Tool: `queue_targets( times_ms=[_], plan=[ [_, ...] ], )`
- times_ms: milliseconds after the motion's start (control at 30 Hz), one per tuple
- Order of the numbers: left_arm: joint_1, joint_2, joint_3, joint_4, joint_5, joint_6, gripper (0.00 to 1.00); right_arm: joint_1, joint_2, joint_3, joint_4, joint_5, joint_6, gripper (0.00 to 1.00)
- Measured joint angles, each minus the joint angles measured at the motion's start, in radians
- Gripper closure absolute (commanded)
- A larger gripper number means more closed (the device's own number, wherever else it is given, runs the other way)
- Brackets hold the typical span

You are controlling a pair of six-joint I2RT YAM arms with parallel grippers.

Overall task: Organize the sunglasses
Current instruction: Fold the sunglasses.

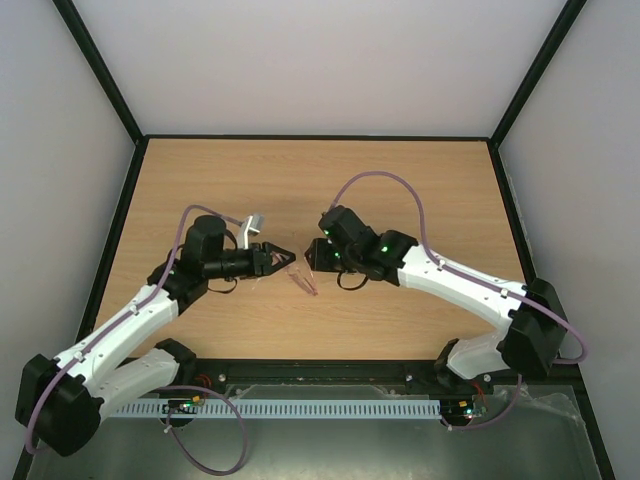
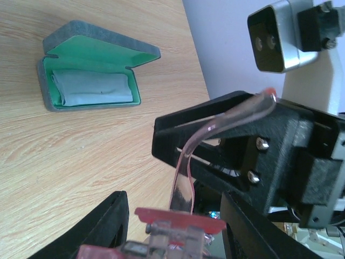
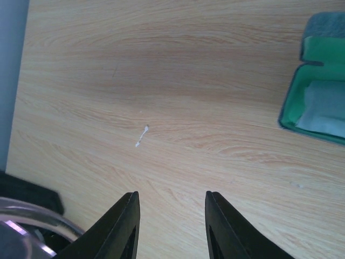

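Observation:
The sunglasses [image 2: 180,218] have a pinkish frame that sits between the fingers of my left gripper [image 2: 173,195], which is shut on it. One slim arm of the glasses rises and curves over the black body of the right gripper [image 2: 242,156]. In the top view the sunglasses [image 1: 303,281] hang off the left gripper [image 1: 285,257] just above the table, close to the right gripper [image 1: 312,257]. From the right wrist, my right gripper [image 3: 171,197] stands open over bare wood, with nothing between its fingers.
An open blue-grey case [image 2: 81,40] with green lining lies on the table, a folded light blue cloth [image 2: 94,86] inside it. The case [image 3: 288,108] also shows at the right edge of the right wrist view. In the top view the right arm hides it.

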Motion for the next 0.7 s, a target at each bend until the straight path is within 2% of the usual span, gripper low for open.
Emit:
queue_targets(
  times_ms=[500, 600, 700],
  plan=[
    [0.0, 0.008, -0.031, 0.0, 0.038, -0.002, 0.54, 0.101, 0.072, 0.053, 0.014, 0.021, 0.034, 0.65],
    [0.0, 0.008, -0.032, -0.008, 0.042, -0.001, 0.54, 0.106, 0.07, 0.054, 0.015, 0.027, 0.039, 0.63],
    [0.0, 0.008, -0.032, -0.011, 0.045, 0.006, 0.54, 0.103, 0.043, 0.038, 0.016, 0.036, 0.047, 0.57]
  ],
)
